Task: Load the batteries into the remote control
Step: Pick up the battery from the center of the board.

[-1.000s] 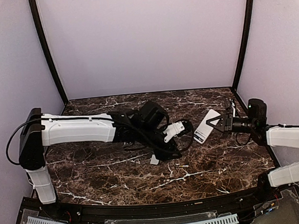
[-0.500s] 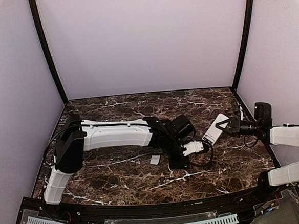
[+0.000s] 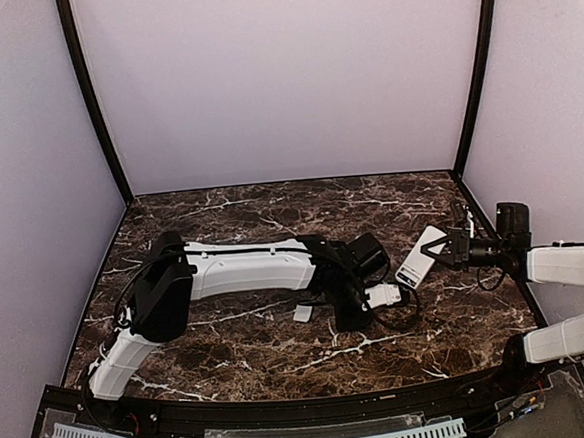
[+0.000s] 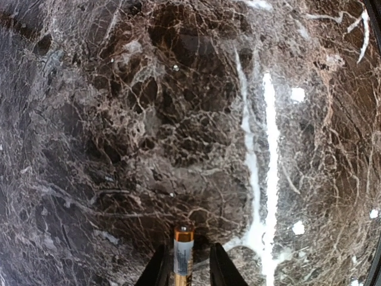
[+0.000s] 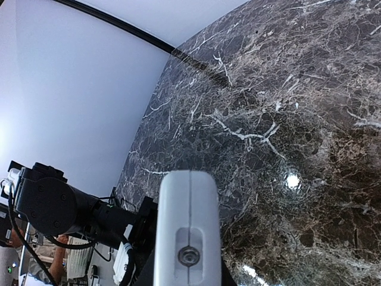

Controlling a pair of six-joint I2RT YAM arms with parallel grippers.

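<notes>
A battery (image 4: 183, 250) with a copper end and a grey label lies lengthwise between the fingers of my left gripper (image 4: 188, 246). The left finger is close against it, and a dark gap shows at the right finger (image 4: 219, 268). In the top view my left gripper (image 3: 347, 322) points down at the middle of the table and hides the battery. My right gripper (image 3: 445, 249) is shut on the white remote control (image 3: 421, 256) and holds it tilted above the table at the right. The remote control's (image 5: 187, 226) white end with a small round screw faces the right wrist camera.
A small white flat cover piece (image 3: 302, 313) lies on the dark marble table (image 3: 231, 344), just left of my left gripper. A white plug (image 3: 383, 295) on the left arm's cable sits beside the wrist. Lilac walls and black posts close the back and sides.
My left arm has swung toward the front middle and lowered its gripper, whose jaws have narrowed round a battery. The right gripper has carried the remote control a little to the right.
</notes>
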